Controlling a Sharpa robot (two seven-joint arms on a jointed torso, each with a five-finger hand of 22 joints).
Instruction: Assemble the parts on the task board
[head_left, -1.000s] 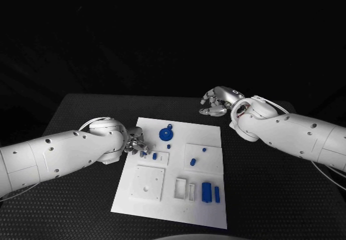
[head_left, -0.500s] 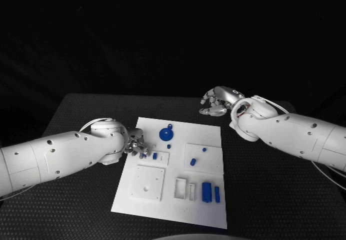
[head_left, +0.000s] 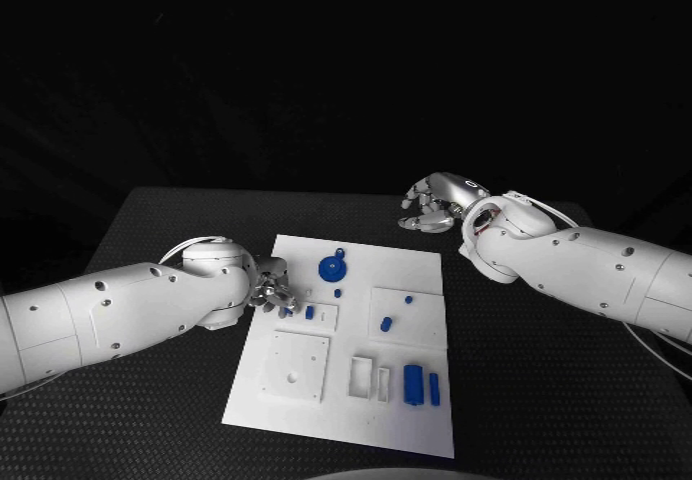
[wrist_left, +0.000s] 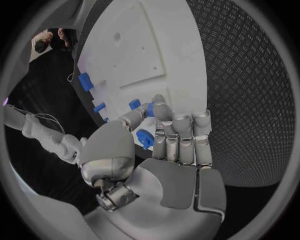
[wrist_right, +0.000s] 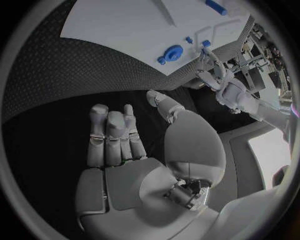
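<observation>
- The task board (head_left: 353, 330) lies flat in the middle of the black desk (head_left: 173, 215), placed squarely between both arms so either can reach it.
- The left hand (head_left: 271, 292) sits at the board's left edge, near the small raised block (head_left: 320, 315) with two little blue parts (head_left: 307, 312).
- In the left wrist view its fingers (wrist_left: 181, 135) are bunched narrow, with the thumb pressed toward them beside a small blue part (wrist_left: 145, 138); it seems to pinch that piece, probably to seat it in the block, though I cannot tell for certain that it is gripped rather than merely touched.
- The right hand (head_left: 433, 205) hovers over bare desk beyond the board's far right corner, well apart from any part; this looks like a waiting pose that leaves the board free for the other arm.
- Its fingers (wrist_right: 112, 135) lie close together and loosely extended, the thumb apart, holding nothing.
- A round blue gear-like part (head_left: 332, 268) lies near the board's far edge, just beside the left hand.
- Two blue bars (head_left: 421, 384) rest near the board's near right corner, and two small blue pieces (head_left: 387, 322) sit on the right-hand raised block, all apparently laid out for later steps.
- The square plate (head_left: 296, 367) with a hole stands empty of blue parts, so much of the assembly appears undone.
</observation>
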